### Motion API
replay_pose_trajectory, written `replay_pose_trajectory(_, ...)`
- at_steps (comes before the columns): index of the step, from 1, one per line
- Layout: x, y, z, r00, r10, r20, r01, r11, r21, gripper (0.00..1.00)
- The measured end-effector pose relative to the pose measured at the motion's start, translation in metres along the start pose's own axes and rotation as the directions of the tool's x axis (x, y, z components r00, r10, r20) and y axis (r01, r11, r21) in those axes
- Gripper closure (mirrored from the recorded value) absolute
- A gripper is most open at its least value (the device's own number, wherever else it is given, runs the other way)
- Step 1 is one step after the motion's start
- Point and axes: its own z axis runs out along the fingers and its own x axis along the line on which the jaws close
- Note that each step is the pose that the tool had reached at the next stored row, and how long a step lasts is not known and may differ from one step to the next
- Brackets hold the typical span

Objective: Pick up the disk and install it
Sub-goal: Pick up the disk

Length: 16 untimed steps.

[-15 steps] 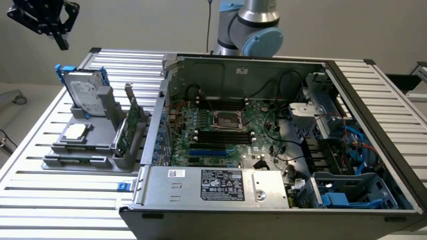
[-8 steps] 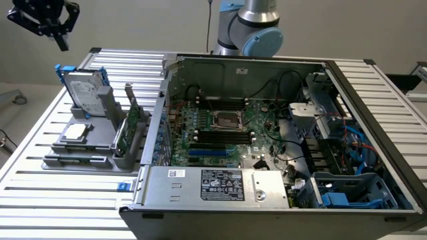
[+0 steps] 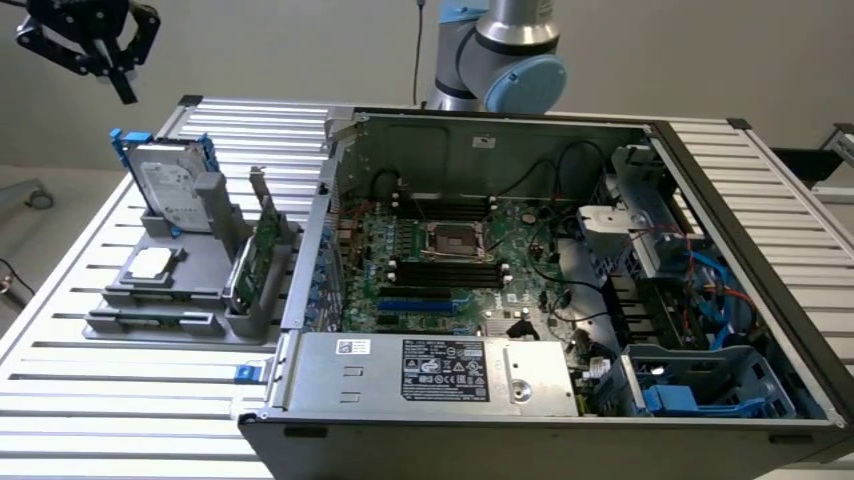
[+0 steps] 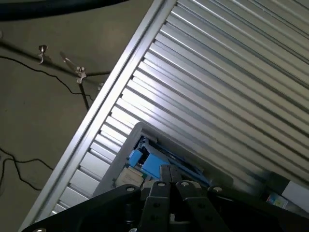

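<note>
- Gripper (image 3: 123,90): jaws together, nothing held, high above the disk (image 3: 167,185).
- Step, by my read: approach, pre-pick. Grip calls for jaws parted & lined up w/ the blue bracket (image 4: 152,164).
- Disk: upright in grey holder (image 3: 147,322) on slatted table (image 3: 107,420), exterior view's left, apart from open PC case (image 3: 481,140).
- Wrist view: bracket's top edge from above. Exterior view: label face.
</note>
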Motion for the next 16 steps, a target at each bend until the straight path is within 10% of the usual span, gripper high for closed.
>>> replay_pose_trajectory(8, 0.0001, -0.0001, 0.0026, 0.9893, -0.146, -0.0075, 0.146, 0.9893, -0.0029, 0.89)
replay_pose_trajectory(16, 0.0001, -0.0002, 0.0053, 0.9577, -0.288, -0.0143, 0.287, 0.9578, -0.0068, 0.89)
